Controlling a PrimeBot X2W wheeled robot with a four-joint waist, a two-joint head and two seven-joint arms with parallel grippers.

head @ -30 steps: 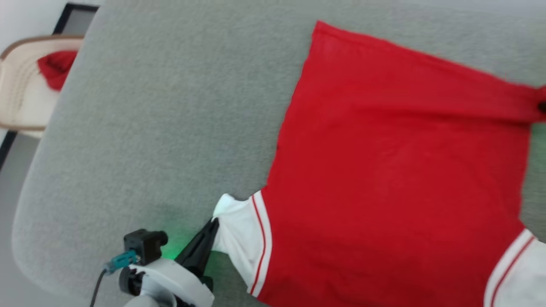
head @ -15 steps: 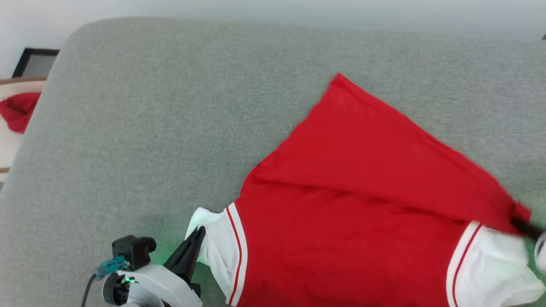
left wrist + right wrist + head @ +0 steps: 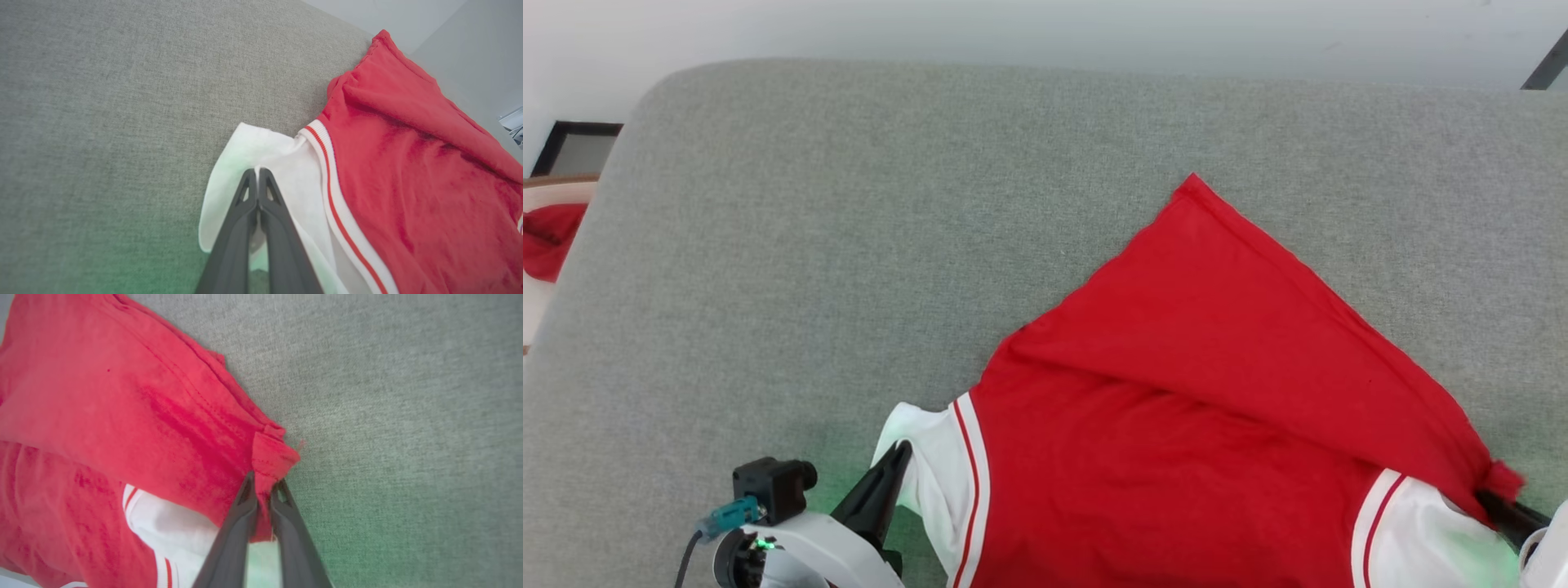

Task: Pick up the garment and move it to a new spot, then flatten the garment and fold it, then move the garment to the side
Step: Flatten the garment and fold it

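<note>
Mid-fold: the garment (image 3: 1176, 457), a red jersey, lies on the near right part of a grey padded surface (image 3: 849, 245), with one hem corner (image 3: 271, 455) drawn back over the body toward the surface's near edge. The likely risk is that the right gripper (image 3: 264, 484), its fingers closed on just a small tuck of that hem, loses the cloth on a quick pull and the fold drops askew. The diagonal crease could also set crooked if the other hem corner drags on the surface. The left gripper (image 3: 257, 171), fingers pressed tight together, pinches the edge of a white sleeve (image 3: 245, 143) close to the surface's near edge, anchoring that side.
</note>
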